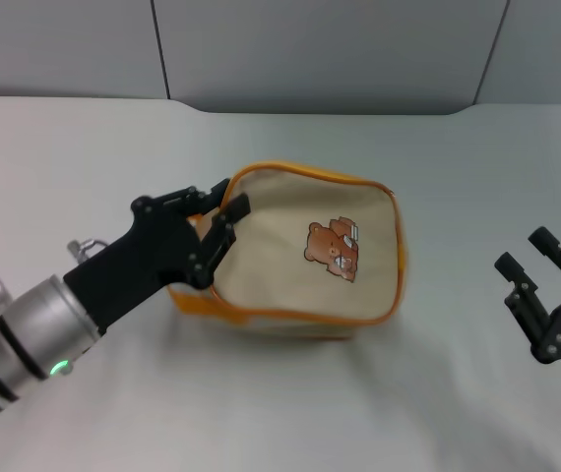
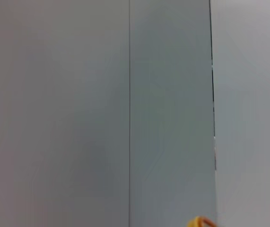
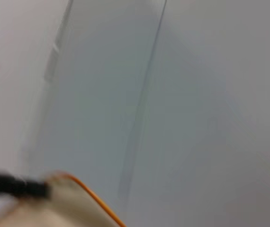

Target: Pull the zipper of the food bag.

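The food bag point(image 1: 290, 211) is a beige boxy bag lying in the middle of the table, bear print point(image 1: 334, 249) facing up. The yellow-orange zipper point(image 1: 310, 173) runs round the edge of that panel. My left gripper point(image 1: 233, 196) is at the bag's far left corner, its black fingertips pinched close together on the orange track. The silver pull tab is hidden between them. A sliver of orange point(image 2: 200, 222) shows in the left wrist view. My right gripper point(image 1: 529, 251) is open and empty, well to the right of the bag. The bag's corner point(image 3: 73, 198) shows in the right wrist view.
The white table point(image 1: 438, 393) runs back to a grey wall point(image 1: 310, 49). A small silver metal fitting sticks out from my left wrist. An orange part of the bag point(image 1: 184, 298) shows below the left gripper.
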